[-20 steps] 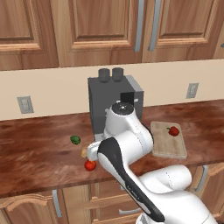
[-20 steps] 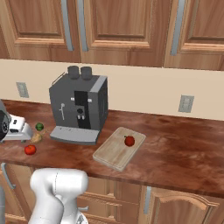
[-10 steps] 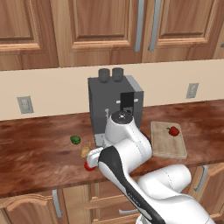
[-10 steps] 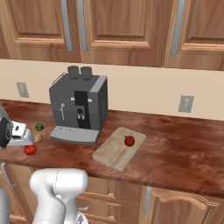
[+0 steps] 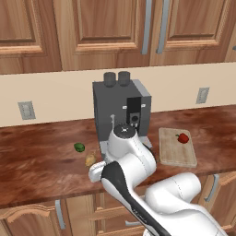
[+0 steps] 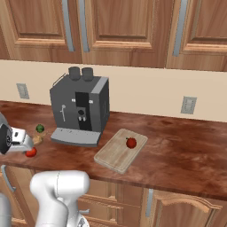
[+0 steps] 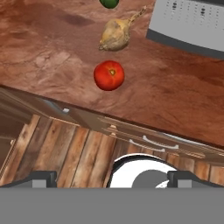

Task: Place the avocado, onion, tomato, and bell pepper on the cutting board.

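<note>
Hiding tomato [image 7: 109,75] behind arm, left view | avocado [image 7: 109,3] cropped | jaws wide, empty

The arm [image 5: 138,184] is glossy white, built of fat rounded segments that swell at each joint like smooth capsules. A dark, nearly black band [image 5: 120,191] curves along one link in the left base view — a strip of joint cover set between the white shells. On top of the upper joint sits a round dark cap [image 5: 123,131] with a small white mark at its centre. In the right base view the lower link [image 6: 57,188] is a plain white cylinder with a rounded shoulder — no cables, screws or markings can be made out.
</note>
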Available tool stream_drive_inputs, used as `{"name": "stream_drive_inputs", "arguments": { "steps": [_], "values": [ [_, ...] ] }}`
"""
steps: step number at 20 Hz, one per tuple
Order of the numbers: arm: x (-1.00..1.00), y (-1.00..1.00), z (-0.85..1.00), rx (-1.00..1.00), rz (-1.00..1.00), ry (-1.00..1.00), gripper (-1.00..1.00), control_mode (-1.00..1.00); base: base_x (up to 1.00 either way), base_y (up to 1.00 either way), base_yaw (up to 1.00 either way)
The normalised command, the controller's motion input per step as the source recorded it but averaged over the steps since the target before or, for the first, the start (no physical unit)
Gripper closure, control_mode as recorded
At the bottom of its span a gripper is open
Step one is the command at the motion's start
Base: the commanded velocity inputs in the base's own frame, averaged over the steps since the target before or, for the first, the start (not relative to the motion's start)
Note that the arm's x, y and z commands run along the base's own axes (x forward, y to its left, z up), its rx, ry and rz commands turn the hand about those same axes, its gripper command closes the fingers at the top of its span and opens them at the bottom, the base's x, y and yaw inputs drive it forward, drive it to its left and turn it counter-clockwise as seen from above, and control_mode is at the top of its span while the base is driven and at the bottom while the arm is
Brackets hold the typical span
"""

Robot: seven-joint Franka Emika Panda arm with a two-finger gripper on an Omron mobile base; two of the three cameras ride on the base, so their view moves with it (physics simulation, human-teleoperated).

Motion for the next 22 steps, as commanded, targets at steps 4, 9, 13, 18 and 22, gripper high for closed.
{"name": "stream_drive_inputs", "arguments": {
  "steps": [4,9,13,18,22],
  "values": [
    [0.00,0.02,-0.13,0.00,0.01,0.00,-1.00,-1.00,0.00,0.00,0.00],
    [0.04,0.00,-0.10,0.00,0.01,0.00,-1.00,-1.00,0.00,0.00,0.00],
    [0.13,0.00,-0.02,0.00,0.00,0.02,-1.00,-1.00,0.00,0.00,0.00],
    [0.21,0.00,-0.02,0.00,0.00,0.05,-1.00,-1.00,0.00,0.00,0.00],
    [0.18,0.00,-0.05,0.00,0.00,0.06,-1.00,-1.00,0.00,0.00,0.00]
  ]
}}
